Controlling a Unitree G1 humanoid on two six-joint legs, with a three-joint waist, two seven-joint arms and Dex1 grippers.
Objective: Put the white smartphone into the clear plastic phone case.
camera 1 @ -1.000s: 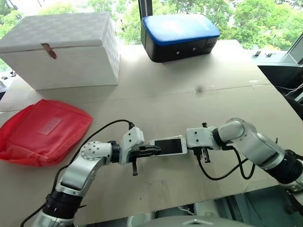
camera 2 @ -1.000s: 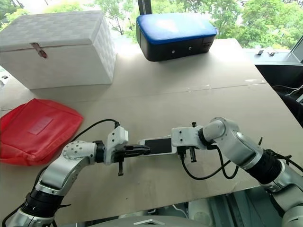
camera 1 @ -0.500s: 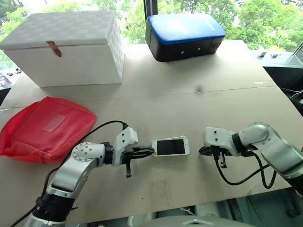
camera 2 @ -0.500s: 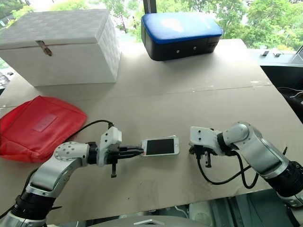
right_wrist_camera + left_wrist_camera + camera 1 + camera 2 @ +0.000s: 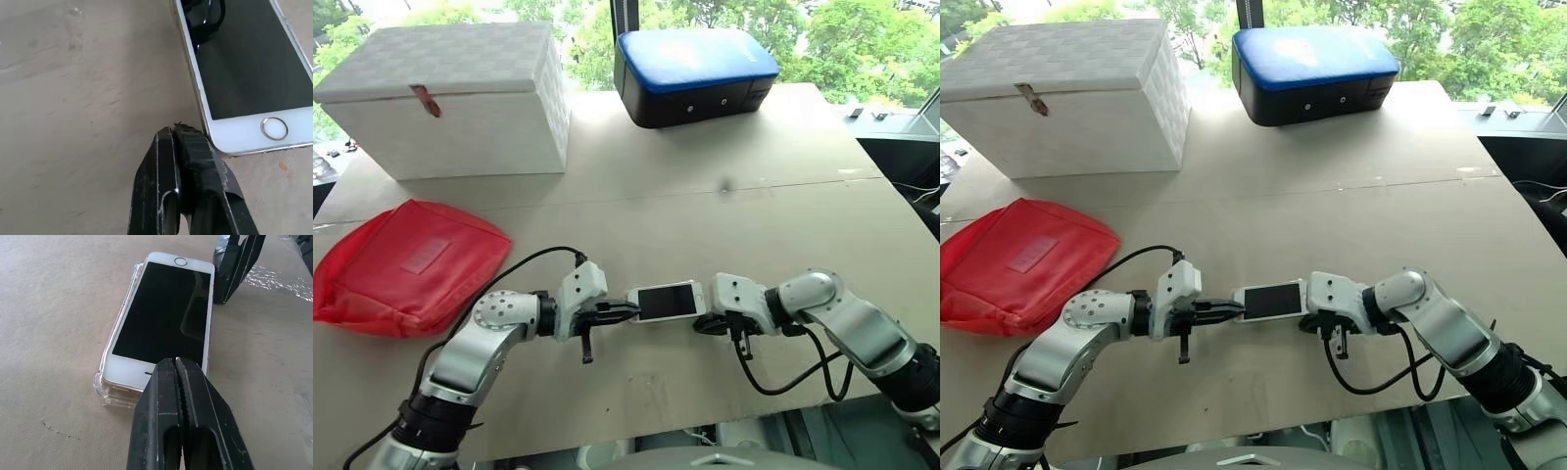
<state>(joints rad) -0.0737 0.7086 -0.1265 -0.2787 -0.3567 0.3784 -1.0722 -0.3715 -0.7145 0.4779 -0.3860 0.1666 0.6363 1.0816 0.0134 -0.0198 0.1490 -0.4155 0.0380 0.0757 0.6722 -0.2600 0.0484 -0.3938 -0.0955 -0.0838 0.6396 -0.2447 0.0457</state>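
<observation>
I start at the far left of the phone, where a red pouch (image 5: 406, 264) lies flat on the table (image 5: 705, 215). Behind the phone and off to the left stands a white box (image 5: 450, 98) with a lid. My left gripper (image 5: 625, 312) is next, right at the left end of the white smartphone (image 5: 668, 301). Its two black fingers (image 5: 188, 421) are pressed tight together with nothing between them. Their tips sit at the short end of the phone, and I cannot tell if they touch it.

The phone lies flat, screen up, in the middle of the near part of the table. Its round button is at the end away from my left gripper. The clear plastic phone case (image 5: 113, 394) is under the phone. I see its see-through rim sticking out at the corner by my left gripper and along one long side. The phone rests in it, but I cannot tell if it is pushed all the way in.

My right gripper (image 5: 698, 326) is at the phone's right end, by the button corner. Its fingers (image 5: 188, 181) are shut tight too and hold nothing. They are just beside the phone. Far behind the phone, by the window, sits a blue and black case (image 5: 695, 73).
</observation>
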